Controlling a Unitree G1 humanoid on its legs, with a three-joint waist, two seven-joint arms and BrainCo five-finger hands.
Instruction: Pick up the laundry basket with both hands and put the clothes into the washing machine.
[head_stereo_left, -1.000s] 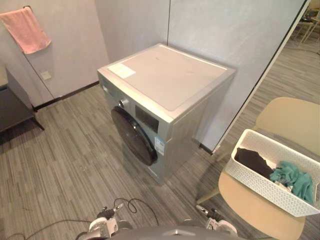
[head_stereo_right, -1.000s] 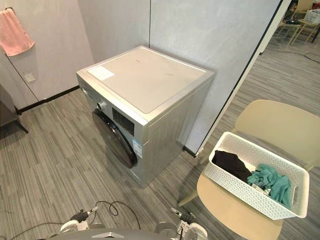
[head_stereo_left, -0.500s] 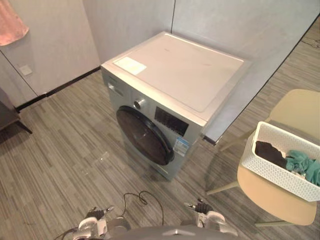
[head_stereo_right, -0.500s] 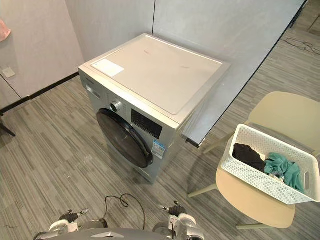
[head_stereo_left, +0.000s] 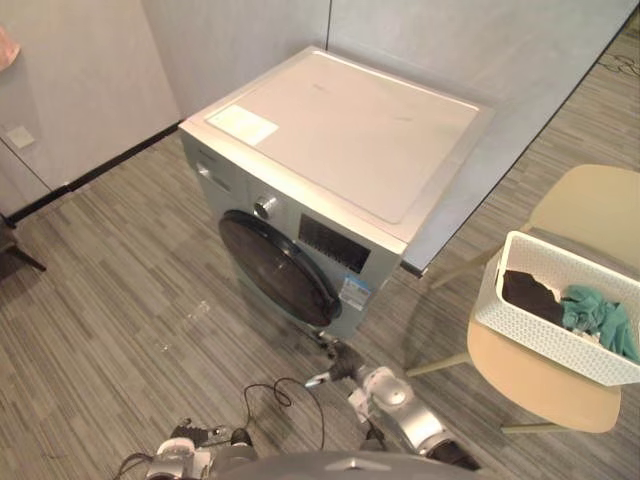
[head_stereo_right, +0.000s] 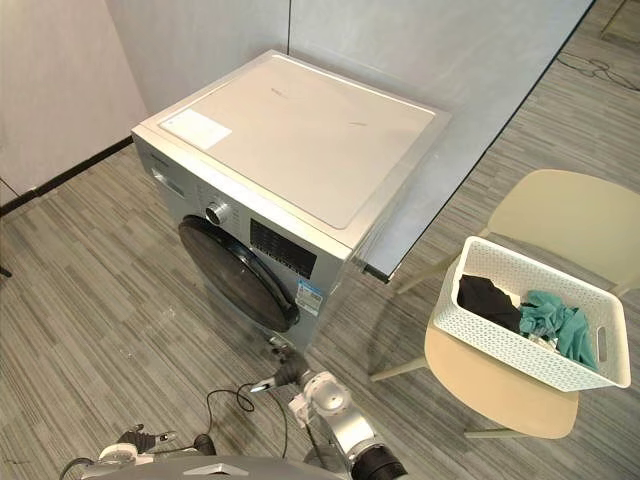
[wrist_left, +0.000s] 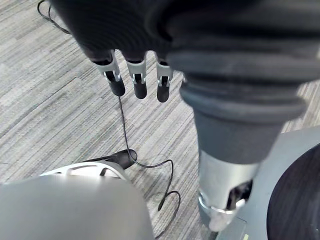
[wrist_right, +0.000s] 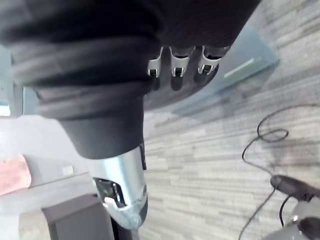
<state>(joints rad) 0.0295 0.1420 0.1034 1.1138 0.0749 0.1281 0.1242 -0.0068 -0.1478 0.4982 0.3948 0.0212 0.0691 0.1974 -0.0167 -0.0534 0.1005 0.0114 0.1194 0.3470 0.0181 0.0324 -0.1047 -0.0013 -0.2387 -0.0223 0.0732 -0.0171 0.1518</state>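
Near the washer door (head_stereo_left: 279, 268), right hand (head_stereo_left: 344, 366) empty, fingers (wrist_right: 178, 69) straight

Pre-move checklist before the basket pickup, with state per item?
1. basket upright on chair: ok.
2. clothes inside basket: ok.
3. left hand open and empty: ok.
4. right hand open and empty: ok.
5. Both hands at basket: not ok; right hand is low by the washer door, far from the basket.
6. door open for loading: not ok, shut.
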